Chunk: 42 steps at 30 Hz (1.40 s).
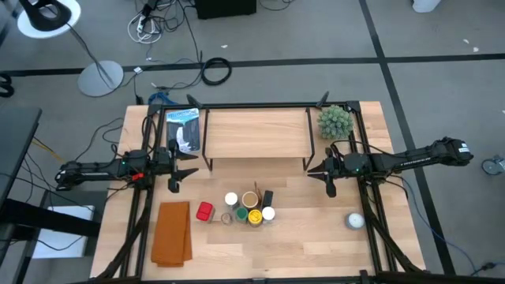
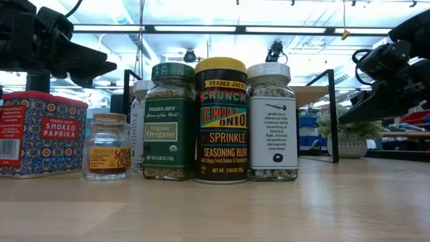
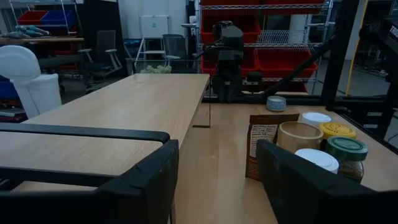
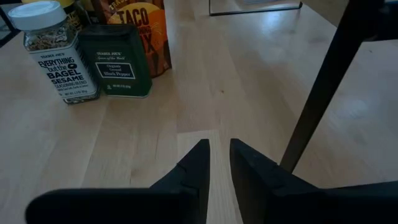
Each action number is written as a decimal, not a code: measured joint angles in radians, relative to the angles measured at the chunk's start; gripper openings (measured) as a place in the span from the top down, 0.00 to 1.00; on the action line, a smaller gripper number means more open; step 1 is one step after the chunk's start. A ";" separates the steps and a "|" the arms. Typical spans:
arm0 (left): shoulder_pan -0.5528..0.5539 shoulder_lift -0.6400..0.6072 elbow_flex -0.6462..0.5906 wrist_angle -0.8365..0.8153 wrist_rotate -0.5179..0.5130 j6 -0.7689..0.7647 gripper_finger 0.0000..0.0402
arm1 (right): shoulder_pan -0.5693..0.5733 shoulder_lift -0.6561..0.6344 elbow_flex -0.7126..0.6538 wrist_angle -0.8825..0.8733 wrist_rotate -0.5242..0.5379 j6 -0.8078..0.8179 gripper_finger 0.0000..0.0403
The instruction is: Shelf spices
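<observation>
Left gripper (image 1: 175, 175) is hovering just off the shelf's left end, fingers (image 3: 149, 180) standing well apart and holding nothing. Right gripper (image 1: 330, 178) is hovering at the shelf's right front corner, its fingers (image 4: 198, 163) nearly together with only a thin gap, also gripping nothing. The shelf (image 1: 256, 132) is sitting at the back middle of the table (image 1: 316, 244), its board bare. The spices (image 1: 246, 208) are clustering in front of it, between the two arms and apart from both grippers. In the low view, a red paprika tin (image 2: 41, 134), a small clear jar (image 2: 107, 146), an oregano jar (image 2: 166, 121), a yellow-lidded jar (image 2: 220, 119) and a white-lidded jar (image 2: 272, 122) are standing upright in a row. The right wrist view is showing a bagel-seasoning jar (image 4: 56, 53) beside a dark pepper tin (image 4: 117, 61). A plant ball (image 1: 334, 121) is lying by the shelf's right end; an orange cloth (image 1: 172, 233) is lying front left; a white round object (image 1: 355, 222) is lying front right.
</observation>
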State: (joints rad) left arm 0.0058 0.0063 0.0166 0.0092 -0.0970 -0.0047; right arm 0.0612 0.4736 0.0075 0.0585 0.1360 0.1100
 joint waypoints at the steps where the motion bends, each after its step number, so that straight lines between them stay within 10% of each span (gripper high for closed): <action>1: 0.000 0.000 0.000 0.000 0.000 0.000 0.45 | 0.000 0.000 0.000 0.000 0.000 0.000 0.84; 42: 0.000 0.000 0.000 0.212 -0.121 -0.135 0.45 | 0.000 0.000 0.000 0.000 0.000 0.000 0.84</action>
State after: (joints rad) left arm 0.0055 0.0063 0.0170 0.2215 -0.2176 -0.1401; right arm 0.0612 0.4740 0.0077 0.0586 0.1364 0.1101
